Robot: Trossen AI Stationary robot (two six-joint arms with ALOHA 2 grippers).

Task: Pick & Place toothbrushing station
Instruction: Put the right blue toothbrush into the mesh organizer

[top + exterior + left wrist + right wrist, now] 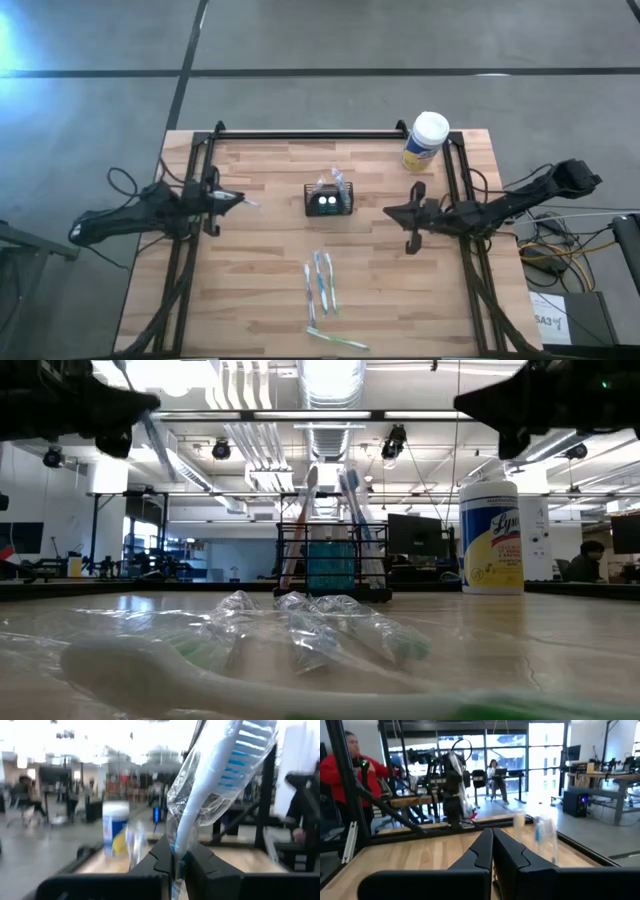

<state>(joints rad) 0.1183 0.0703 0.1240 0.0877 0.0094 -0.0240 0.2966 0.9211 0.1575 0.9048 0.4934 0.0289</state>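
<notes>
The black slatted caddy [329,201] stands at the table's middle with toothbrushes and a blue-green tube upright in it; it also shows in the low view [332,565]. My left gripper [228,200] is left of the caddy, above the table, shut on a plastic-wrapped toothbrush [220,775]. My right gripper [398,212] is right of the caddy, shut and empty; its closed fingers show in the right wrist view [492,845]. Three wrapped toothbrushes [320,281] lie flat on the table in front of the caddy, and another [336,339] lies near the front edge. My left gripper pinches the wrapped toothbrush by its handle [176,851] between its two fingers, through the clear wrapper. The fingers come level from the table's left. The head with blue bristles [242,755] stands up above the fingers, and the brush is clear of the table.
A yellow wipes canister with a white lid [425,140] stands at the far right corner. A black frame [300,134] runs along the far and side edges. A person in red [350,765] and other people are in the room beyond.
</notes>
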